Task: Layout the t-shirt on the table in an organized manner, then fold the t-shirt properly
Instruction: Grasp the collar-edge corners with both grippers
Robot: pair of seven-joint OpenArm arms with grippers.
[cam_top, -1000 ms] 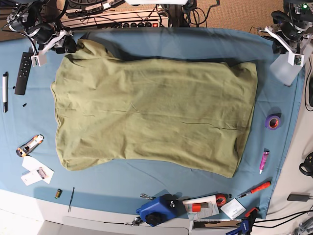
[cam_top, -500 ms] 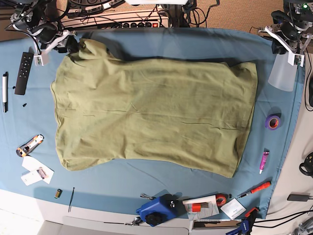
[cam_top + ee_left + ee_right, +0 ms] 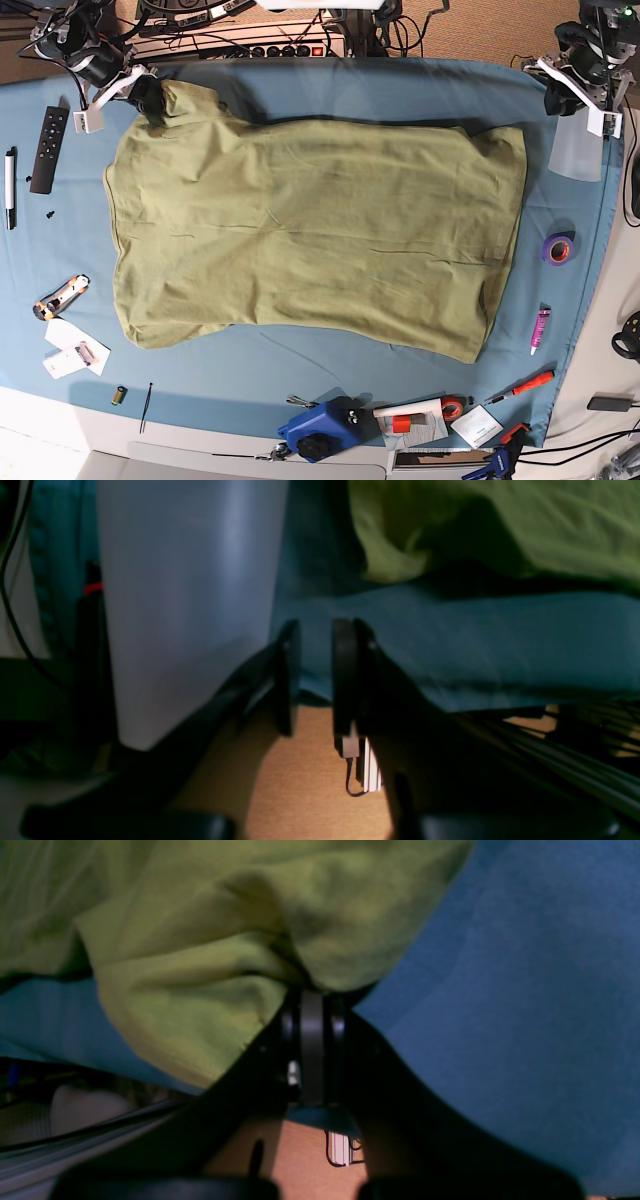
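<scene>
Olive shirt corner pinched at the far edge

Olive-green cotton, the t-shirt (image 3: 310, 235) lies spread flat across the light-blue worktop (image 3: 400, 90). The right end effector (image 3: 312, 1000) has its jaws pressed together on a bunched corner of the t-shirt, the fabric rising in folds directly above its tips. The left end effector (image 3: 316, 645) holds nothing; its jaws stand a narrow gap apart over the worktop's edge. A translucent white panel (image 3: 190, 605) hangs just beside it, and the t-shirt's nearest corner lies well beyond its tips.
</scene>
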